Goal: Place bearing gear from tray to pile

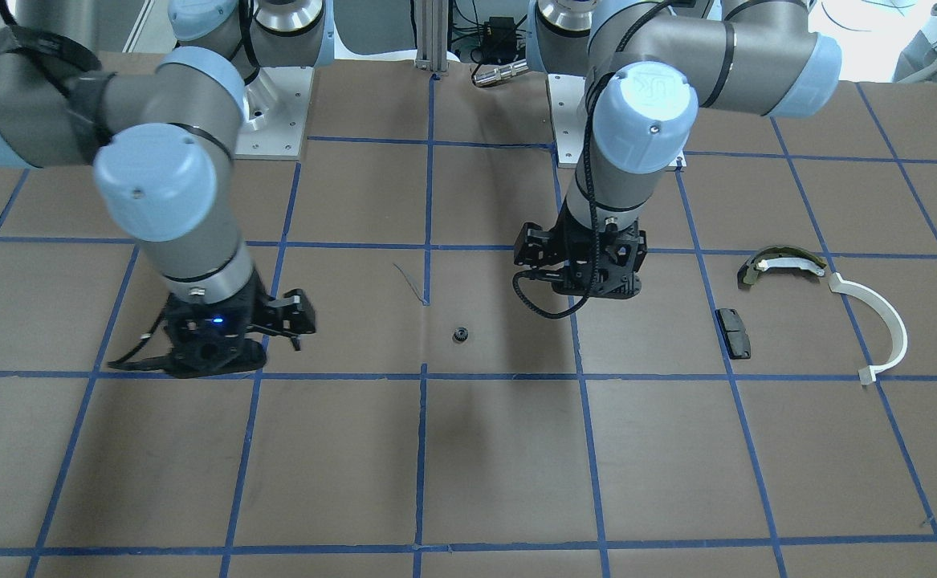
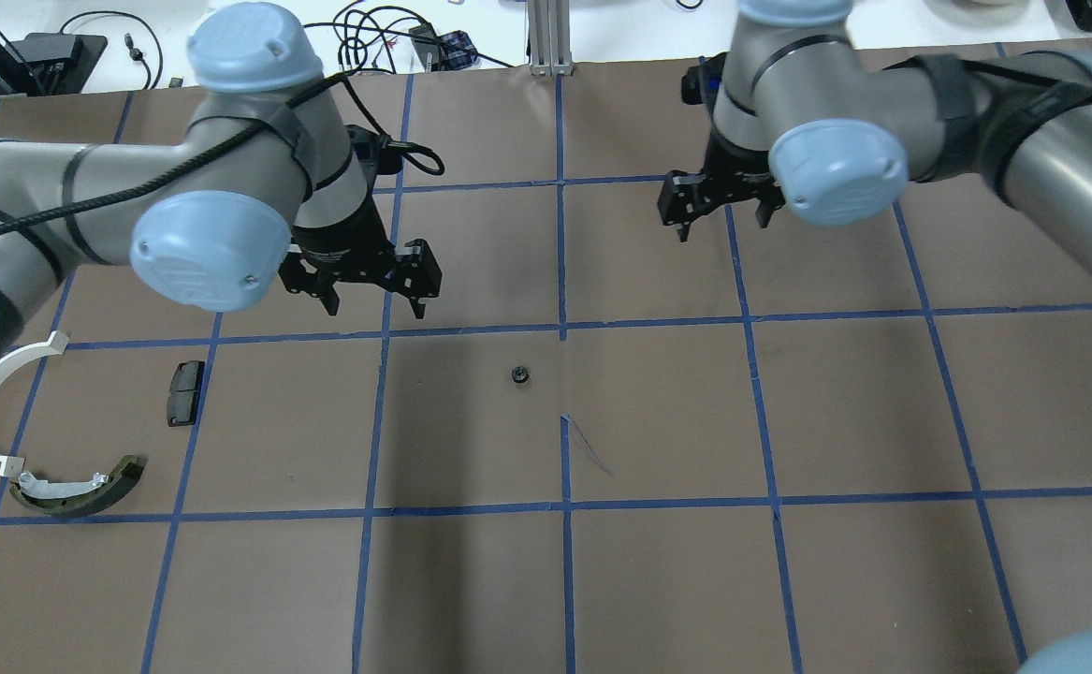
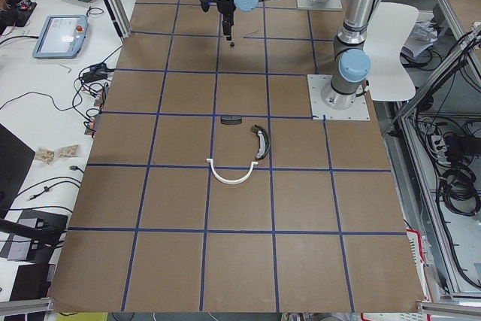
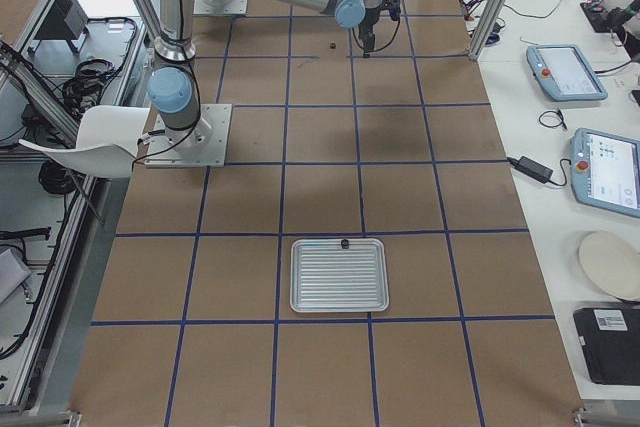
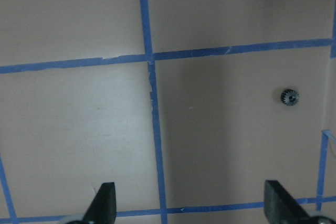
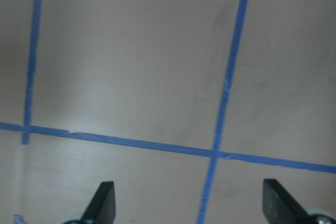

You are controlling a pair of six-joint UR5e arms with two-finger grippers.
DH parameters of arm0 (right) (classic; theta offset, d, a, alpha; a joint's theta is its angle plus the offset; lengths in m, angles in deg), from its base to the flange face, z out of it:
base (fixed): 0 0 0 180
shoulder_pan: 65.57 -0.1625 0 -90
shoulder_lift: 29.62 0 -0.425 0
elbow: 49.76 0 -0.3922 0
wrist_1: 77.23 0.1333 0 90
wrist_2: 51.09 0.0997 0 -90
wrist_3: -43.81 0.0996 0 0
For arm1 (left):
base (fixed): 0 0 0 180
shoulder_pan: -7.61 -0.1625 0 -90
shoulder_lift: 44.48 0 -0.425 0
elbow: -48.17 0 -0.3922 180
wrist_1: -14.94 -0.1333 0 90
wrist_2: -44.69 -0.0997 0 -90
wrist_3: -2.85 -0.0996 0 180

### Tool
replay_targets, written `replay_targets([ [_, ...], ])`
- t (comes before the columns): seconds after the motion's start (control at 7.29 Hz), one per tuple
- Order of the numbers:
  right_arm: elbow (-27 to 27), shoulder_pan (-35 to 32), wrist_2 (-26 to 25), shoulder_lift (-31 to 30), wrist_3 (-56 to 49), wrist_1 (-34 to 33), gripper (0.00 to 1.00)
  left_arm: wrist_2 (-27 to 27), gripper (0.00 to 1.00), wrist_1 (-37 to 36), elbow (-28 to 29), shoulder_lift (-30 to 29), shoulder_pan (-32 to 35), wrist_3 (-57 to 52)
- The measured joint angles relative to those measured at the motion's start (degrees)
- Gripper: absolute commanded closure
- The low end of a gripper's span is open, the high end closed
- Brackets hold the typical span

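Bearing gear (image 2: pixel 520 375) lies loose on the table (image 2: pixel 845 421) between the arms, well apart from the pile (image 2: pixel 185 392), so I judge a pick-up is in hand: the left gripper (image 2: pixel 374 307), wide open and empty like the right gripper (image 2: pixel 721 225), must move over it, descend and close.

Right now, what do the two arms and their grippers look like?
Left arm and right arm: silver-grey tubes, pale blue joint caps, black straps; a black ribbed cable runs along the left one. Left gripper and right gripper: black, two-fingered.
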Motion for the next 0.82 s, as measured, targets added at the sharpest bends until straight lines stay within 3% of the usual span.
replay_targets([
  [0.55,0.17,20.1,-2.22,-3.32,-31.48,2.23,0.0,1.04,0.0,-14.42,-3.6,-9.94,8.92,7.1],
  [0.82,0.26,29.99,-2.14,-2.76,-48.45,1.61,0.0,2.77,0.14,-17.69,-4.91,-12.78,9.53,7.3],
])
